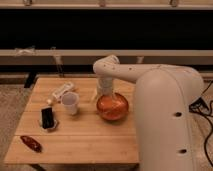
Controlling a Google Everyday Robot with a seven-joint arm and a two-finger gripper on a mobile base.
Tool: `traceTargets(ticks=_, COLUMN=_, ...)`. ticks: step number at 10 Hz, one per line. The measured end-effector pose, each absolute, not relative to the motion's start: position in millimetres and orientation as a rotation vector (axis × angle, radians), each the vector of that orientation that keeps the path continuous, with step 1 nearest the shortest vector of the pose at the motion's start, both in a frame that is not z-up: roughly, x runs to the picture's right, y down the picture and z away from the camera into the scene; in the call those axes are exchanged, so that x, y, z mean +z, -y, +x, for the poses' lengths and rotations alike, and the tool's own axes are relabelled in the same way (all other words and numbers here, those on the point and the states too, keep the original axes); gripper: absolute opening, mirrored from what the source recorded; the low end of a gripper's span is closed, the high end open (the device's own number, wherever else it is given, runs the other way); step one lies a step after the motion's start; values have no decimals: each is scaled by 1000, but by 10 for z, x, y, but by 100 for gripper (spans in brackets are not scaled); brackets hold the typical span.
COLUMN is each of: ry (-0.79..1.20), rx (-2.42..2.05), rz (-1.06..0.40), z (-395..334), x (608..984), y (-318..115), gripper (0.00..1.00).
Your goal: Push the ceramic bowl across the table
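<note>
The ceramic bowl (pixel 112 106), glossy orange with a darker rim, sits on the light wooden table (pixel 80 136), right of centre. My gripper (pixel 103 93) hangs down from the white arm's elbow (pixel 107 66) and sits at the bowl's far left rim, still above it and not touching it. My large white arm body (pixel 167 120) hides the table's right side.
A white cup (pixel 70 103) stands left of the bowl. A white packet (pixel 62 90) lies behind the cup. A black object (pixel 47 118) stands near the left edge and a red object (pixel 31 143) lies at the front left corner. A dark shelf runs behind the table.
</note>
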State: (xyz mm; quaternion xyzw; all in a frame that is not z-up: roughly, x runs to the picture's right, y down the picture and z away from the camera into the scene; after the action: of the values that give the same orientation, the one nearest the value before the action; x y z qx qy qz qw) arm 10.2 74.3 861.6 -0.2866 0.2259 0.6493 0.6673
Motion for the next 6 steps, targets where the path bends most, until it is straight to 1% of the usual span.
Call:
traceTargets(ticks=4, ry=-582, rx=1542, rz=-671, z=385, x=8739, y=-986, gripper=80)
traceTargets(ticks=6, ry=-607, rx=1541, rz=-689, z=378, x=8775, y=-1075, gripper=80)
